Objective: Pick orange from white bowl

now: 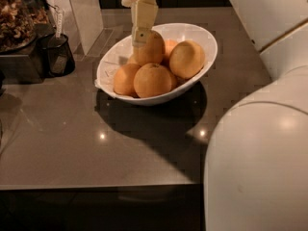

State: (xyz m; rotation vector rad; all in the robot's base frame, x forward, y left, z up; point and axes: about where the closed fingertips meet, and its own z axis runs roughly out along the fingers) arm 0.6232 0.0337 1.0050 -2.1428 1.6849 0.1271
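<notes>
The white bowl stands on the dark counter and holds several oranges. My gripper reaches down from the top of the view into the bowl's far left side. Its one visible cream finger lies against the front of the orange, a large fruit sitting on top of the pile; the other finger is hidden behind it. The gripper is wide open. Rounder oranges lie below it at the front, at the left and at the right.
A small dark mesh cup stands left of the bowl, next to a dark container of dried bits. A white upright panel is behind the cup. My white body fills the lower right. The counter's front edge runs below.
</notes>
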